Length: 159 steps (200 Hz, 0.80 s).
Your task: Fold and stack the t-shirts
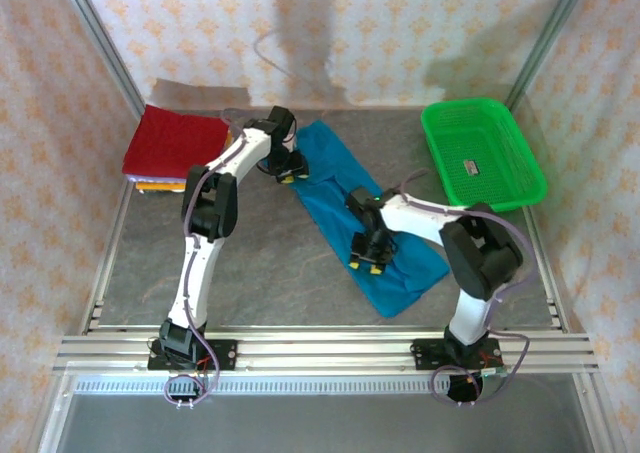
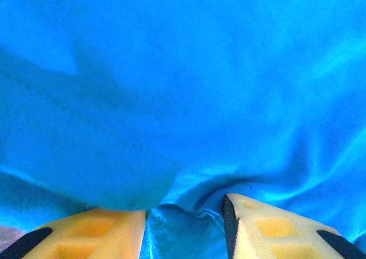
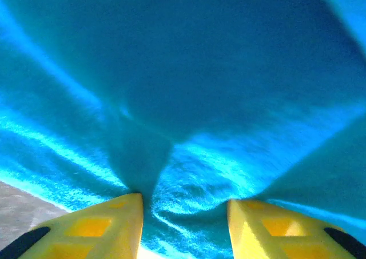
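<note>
A teal-blue t-shirt (image 1: 327, 178) lies as a long diagonal strip across the grey table. My left gripper (image 1: 288, 173) presses down on its far end, near the left edge. My right gripper (image 1: 368, 261) presses on its near end. In the left wrist view, the yellow fingers stand apart around a small ridge of cloth (image 2: 183, 87), left gripper (image 2: 184, 224) open. In the right wrist view, the right gripper (image 3: 185, 222) is likewise open, with wrinkled cloth (image 3: 189, 82) bulging between its fingers. A dark red folded t-shirt (image 1: 172, 141) tops a stack at the back left, with orange and yellow edges (image 1: 160, 185) below it.
A green mesh basket (image 1: 470, 104) stands at the back right, with a small label inside. Metal frame rails run along the table's sides and near edge. Bare grey tabletop (image 1: 270, 263) lies between the arms and in front of the stack.
</note>
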Tool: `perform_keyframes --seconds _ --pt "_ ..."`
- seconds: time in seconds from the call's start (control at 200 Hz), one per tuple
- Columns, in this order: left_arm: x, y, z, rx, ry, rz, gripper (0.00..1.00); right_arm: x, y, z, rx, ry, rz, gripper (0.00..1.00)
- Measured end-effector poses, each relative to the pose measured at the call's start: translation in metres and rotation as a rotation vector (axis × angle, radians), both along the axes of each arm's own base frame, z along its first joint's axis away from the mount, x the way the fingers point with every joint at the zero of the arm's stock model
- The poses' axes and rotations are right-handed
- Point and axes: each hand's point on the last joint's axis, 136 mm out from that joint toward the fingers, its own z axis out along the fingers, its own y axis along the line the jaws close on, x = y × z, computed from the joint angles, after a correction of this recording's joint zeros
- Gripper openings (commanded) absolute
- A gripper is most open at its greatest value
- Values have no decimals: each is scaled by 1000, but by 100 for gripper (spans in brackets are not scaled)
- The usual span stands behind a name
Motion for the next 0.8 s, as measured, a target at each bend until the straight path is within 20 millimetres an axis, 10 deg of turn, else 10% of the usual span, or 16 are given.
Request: perform_keyframes --seconds 0.445,0.606,0.796 --pt "43 23 74 -19 -158 7 46 7 178 21 229 -138 111 45" --pt "26 54 69 13 -90 20 46 28 189 56 269 -234 97 46" --pt "-37 63 89 23 -22 21 46 21 144 116 275 -324 85 47"
